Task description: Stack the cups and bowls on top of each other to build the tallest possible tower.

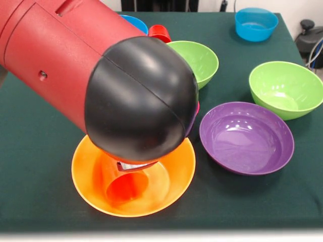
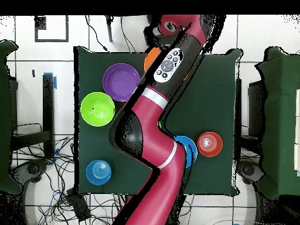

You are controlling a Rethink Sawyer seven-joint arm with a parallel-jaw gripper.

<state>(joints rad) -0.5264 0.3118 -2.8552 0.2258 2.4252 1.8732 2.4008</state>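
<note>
The big orange bowl (image 1: 86, 171) sits at the table's front with the orange cup (image 1: 126, 189) standing in it. A crimson edge of the gripper shows over the bowl, just under the arm's black joint cap (image 1: 139, 98). The cap hides the rest of the gripper in the front view, and the arm (image 2: 146, 135) covers it in the overhead view, where only an edge of the orange bowl (image 2: 150, 58) shows. The red cup (image 1: 160, 32) stands at the back beside a blue bowl (image 1: 135, 22). Whether anything is held cannot be seen.
The purple bowl (image 1: 247, 138) (image 2: 121, 82) lies right of the orange bowl. Two lime green bowls (image 1: 285, 88) (image 1: 201, 60) stand behind it, one also in the overhead view (image 2: 98, 109). A second blue bowl (image 1: 256, 23) (image 2: 98, 171) is far right. A small red-orange bowl (image 2: 210, 143) sits beside a blue bowl.
</note>
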